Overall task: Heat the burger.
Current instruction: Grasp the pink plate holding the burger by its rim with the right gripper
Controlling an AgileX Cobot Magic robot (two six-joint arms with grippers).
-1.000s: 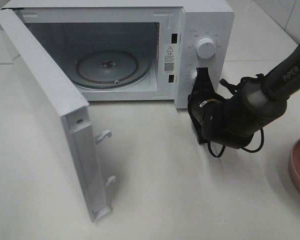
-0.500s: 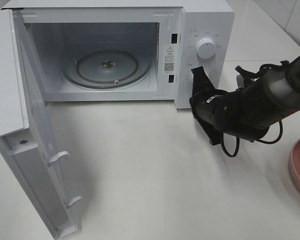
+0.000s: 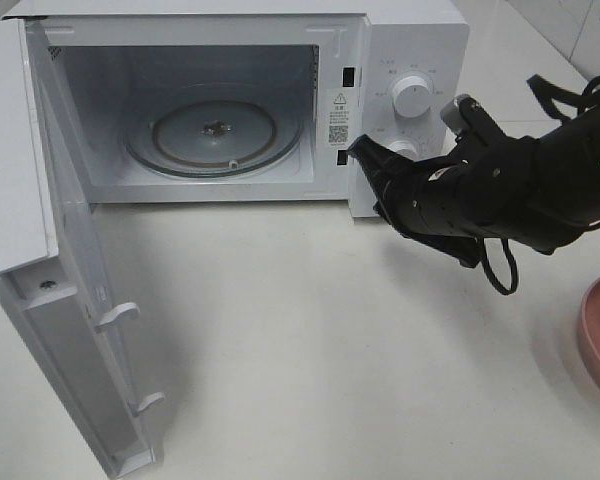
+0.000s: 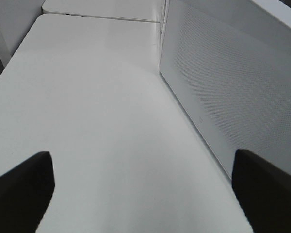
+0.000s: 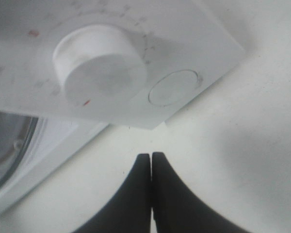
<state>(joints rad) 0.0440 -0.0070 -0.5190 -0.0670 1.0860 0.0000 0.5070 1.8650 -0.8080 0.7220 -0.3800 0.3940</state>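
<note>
A smooth white tabletop carries the white microwave oven, door open; right fingers press together, left fingers spread wide.

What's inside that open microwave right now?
Only a round glass turntable shows, lying on the floor of the microwave, with no food on it. The cavity's ceiling cannot be seen: the microwave's own top covers it from this high angle.
</note>
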